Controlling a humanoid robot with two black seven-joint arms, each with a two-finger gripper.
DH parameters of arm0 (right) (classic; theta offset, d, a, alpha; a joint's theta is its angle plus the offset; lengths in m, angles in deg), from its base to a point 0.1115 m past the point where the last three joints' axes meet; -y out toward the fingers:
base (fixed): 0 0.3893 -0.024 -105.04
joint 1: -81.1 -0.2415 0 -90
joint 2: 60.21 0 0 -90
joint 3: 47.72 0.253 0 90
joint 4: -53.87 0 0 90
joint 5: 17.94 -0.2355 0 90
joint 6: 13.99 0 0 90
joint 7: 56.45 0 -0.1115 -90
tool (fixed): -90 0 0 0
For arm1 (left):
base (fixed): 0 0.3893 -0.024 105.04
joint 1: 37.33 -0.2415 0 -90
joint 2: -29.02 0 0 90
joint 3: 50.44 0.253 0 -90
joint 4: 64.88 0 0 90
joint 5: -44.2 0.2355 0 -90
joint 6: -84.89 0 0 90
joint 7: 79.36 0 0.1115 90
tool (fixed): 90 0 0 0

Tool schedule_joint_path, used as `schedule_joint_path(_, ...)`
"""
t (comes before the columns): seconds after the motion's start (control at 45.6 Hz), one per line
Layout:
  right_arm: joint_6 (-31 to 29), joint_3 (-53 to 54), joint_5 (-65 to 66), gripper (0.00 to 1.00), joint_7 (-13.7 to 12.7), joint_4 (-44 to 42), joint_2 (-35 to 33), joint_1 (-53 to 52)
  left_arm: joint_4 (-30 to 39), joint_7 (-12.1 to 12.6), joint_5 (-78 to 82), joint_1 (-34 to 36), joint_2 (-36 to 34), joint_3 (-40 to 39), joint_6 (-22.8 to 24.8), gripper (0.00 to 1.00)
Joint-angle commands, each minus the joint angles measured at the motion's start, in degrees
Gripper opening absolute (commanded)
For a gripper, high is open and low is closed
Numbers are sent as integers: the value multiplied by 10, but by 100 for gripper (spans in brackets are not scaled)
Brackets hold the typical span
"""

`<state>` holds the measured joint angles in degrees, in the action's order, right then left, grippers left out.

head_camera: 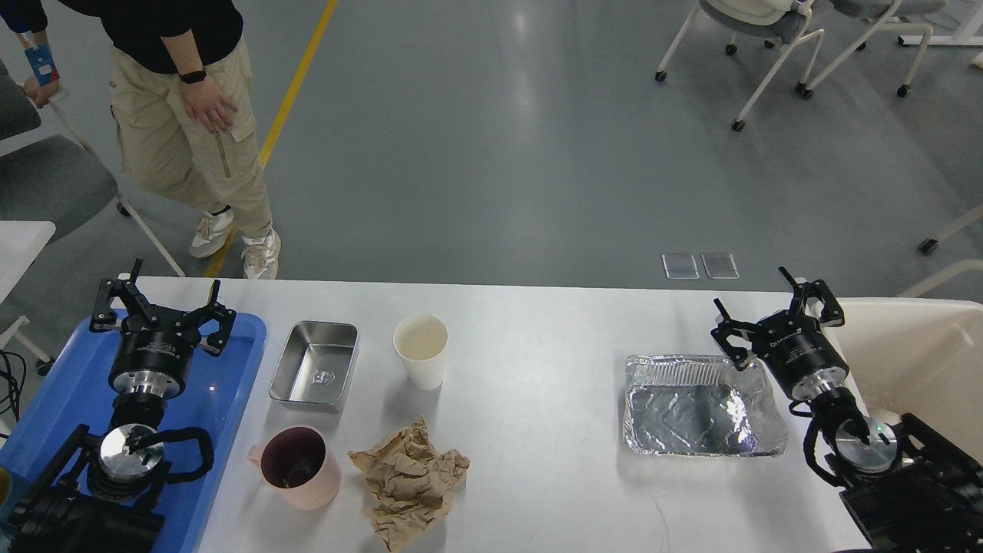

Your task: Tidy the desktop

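The white desktop (537, 430) carries a steel tray (315, 362), a white paper cup (421, 350), a pink mug (297, 465), crumpled brown paper (408, 479) and a foil tray (700, 405). My left gripper (160, 301) is open and empty above the blue tray (61, 399) at the left. My right gripper (776, 303) is open and empty just beyond the foil tray's far right corner.
A cream bin (914, 353) stands at the table's right end. A person (184, 115) stands on the floor beyond the far left corner beside a grey chair (46, 184). White chairs (768, 31) stand far right.
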<state>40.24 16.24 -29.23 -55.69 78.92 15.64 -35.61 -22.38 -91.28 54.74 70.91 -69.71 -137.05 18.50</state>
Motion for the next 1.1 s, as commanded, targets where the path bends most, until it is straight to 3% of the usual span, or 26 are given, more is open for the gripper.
schedule_joint_path(0.0,0,0,4,100,0,1,0,2,0,-1,0,-1,1,2,10,97)
schedule_joint_path(0.154,1,0,4,100,0,2,0,4,0,-8,2,-3,4,2,28,97)
schedule_joint_path(0.592,-1,-1,5,100,-1,4,0,4,7,22,0,-12,-7,9,35,97)
schedule_joint_path(1.075,-1,-1,15,100,-1,8,0,7,8,20,0,-13,-3,9,36,97)
